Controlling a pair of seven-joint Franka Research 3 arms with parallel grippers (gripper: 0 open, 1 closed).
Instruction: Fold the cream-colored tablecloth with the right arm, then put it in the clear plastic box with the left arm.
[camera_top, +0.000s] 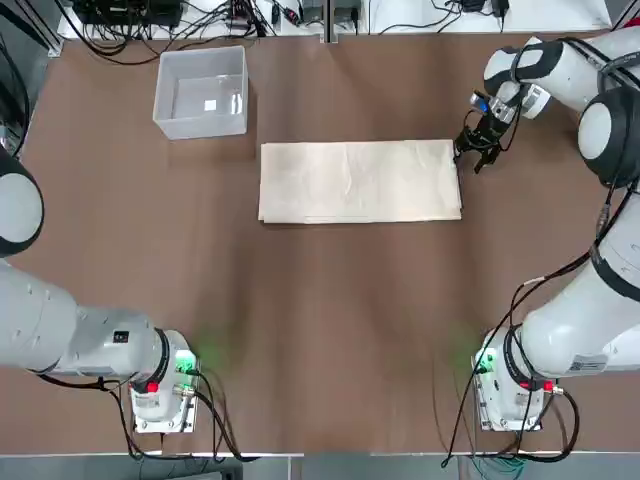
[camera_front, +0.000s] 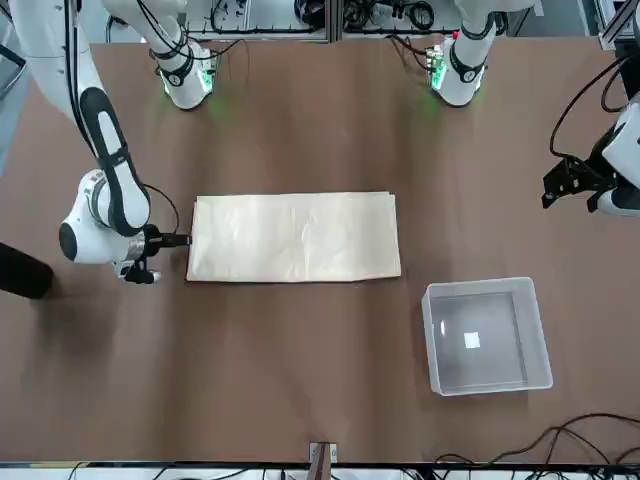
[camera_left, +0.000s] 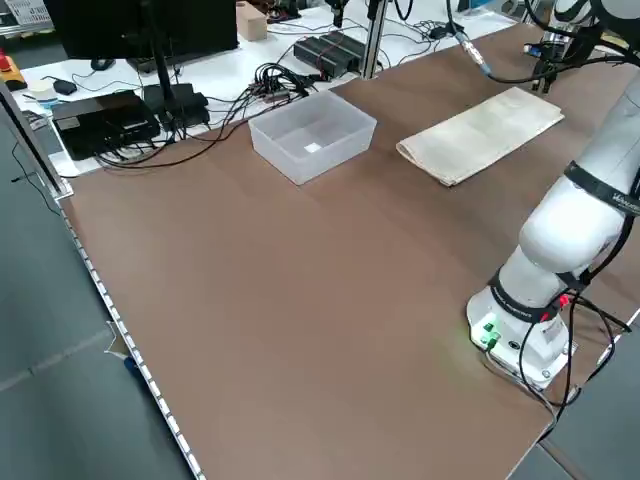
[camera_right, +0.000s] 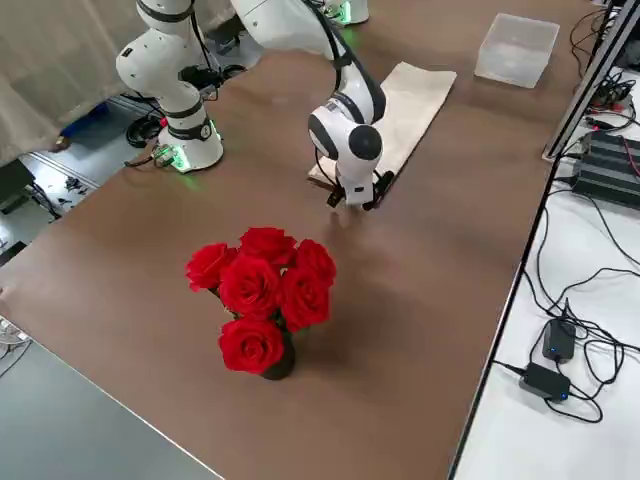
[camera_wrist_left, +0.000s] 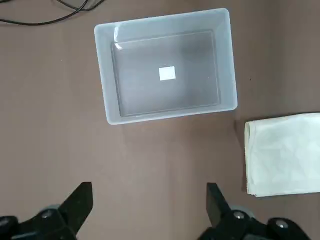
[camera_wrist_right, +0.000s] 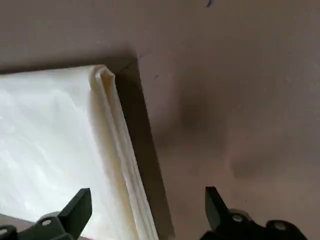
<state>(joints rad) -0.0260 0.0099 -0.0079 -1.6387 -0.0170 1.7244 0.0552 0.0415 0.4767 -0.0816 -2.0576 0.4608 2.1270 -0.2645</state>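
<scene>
1. So the table (camera_top: 330, 330) is a plain brown top, and past its 12 o'clock edge (overhead view, my bases at 6) there's a white bench (camera_left: 290, 50) with a cable mess and a black monitor (camera_left: 140, 25). Red roses (camera_right: 265, 295) in a dark vase (camera_front: 22, 272) sit well out at 3 o'clock from the cloth.

2. The cream-colored tablecloth (camera_top: 360, 182) lies flat just past mid-table as a long strip, layers stacked along its 3 o'clock end. Clear plastic box (camera_top: 203, 95) is at 10 o'clock from it, close by, nothing in it.

3. My right tool (camera_wrist_right: 149, 192) is at that 3 o'clock end, fingers spread, pinching nothing. My left tool (camera_wrist_left: 150, 194) waits off at 9 o'clock, also spread and holding nothing.

4. Step in hand, imo: folding, partway. The strip looks longer than the box, so I'd want at least one more fold across.

5. Next move: right tool down low, nip all the layers at the end, carry them over toward 9 o'clock. Grab just the top layer and it'll probably skew. Left tool's turn comes after that, box-ward.
</scene>
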